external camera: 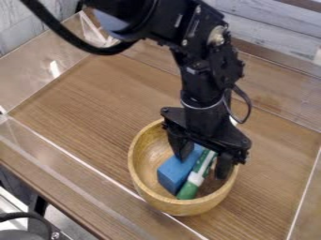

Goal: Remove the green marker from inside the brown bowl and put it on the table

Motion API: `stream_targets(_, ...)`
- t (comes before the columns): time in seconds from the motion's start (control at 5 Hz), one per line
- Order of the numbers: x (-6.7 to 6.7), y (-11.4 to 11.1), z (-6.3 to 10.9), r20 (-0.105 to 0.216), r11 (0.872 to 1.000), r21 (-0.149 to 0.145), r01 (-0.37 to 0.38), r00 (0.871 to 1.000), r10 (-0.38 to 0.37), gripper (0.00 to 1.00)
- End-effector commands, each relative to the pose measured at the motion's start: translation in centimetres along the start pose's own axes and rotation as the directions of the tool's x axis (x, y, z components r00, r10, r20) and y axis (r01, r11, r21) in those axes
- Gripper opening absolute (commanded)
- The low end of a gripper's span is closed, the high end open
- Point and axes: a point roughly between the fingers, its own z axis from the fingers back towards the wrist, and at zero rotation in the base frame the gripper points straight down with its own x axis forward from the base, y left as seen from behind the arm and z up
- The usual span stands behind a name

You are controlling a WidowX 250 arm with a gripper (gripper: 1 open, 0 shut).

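Wood-grain worktop (94, 98) | brown bowl (145, 150) near its front-right corner holds green marker (196, 176) beside blue block (174, 170) | my end effector (205, 161) open, straddling marker | marker likely light, rigid, slippery: grip mid-barrel.

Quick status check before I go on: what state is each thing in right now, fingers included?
Gripper: fingers open, pointing down into the bowl, straddling the marker.
Slim white green-capped marker: lying in the bowl, not lifted.
Blue rectangular block: in the bowl beside the marker.
Round light-brown wooden bowl: upright on the table.
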Motion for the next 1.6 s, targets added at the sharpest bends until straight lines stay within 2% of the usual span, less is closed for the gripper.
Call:
stream_targets(0.0, 0.4, 0.1, 0.2, 0.037, 1.000, -0.007, 0.001, 0.999, -0.001, 1.00)
stream_targets(0.2, 0.3, 0.2, -0.2, 0.039, 1.000, -0.009, 0.001, 0.999, -0.001, 1.00)
stream_targets(0.4, 0.2, 0.2, -0.6, 0.041, 1.000, -0.009, 0.000, 0.999, 0.000, 0.00)
stream_targets(1.4, -0.2, 0.7, 1.6, 0.042, 1.000, -0.022, 0.011, 0.999, -0.010, 0.00)
